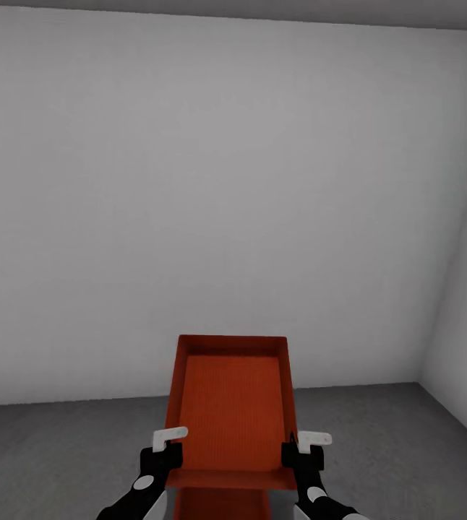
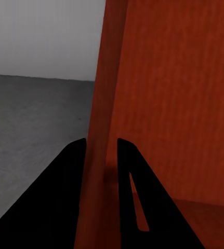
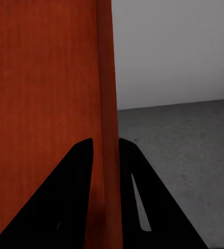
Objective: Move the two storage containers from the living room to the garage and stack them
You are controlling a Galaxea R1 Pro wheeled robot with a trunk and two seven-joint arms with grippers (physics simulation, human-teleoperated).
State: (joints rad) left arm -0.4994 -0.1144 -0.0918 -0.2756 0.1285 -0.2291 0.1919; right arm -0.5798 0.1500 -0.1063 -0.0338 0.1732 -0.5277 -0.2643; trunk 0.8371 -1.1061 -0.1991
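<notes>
Both jaws pinch the storage container (image 1: 235,412); grey floor (image 1: 60,455) below

You see soft, even, dim light, no glare, grey wall (image 1: 219,202) brightest above the orange container (image 1: 233,412), faint shading below it, slightly blurry renders.

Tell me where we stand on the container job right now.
Done: we look to be in the garage, over grey concrete floor by a pale wall. In hand: one storage container held by both side walls, left tool and right tool each clamped on a wall. A second orange-red container peeks just below it, though I cannot tell if it rests on the floor. Left: lower and stack.
</notes>
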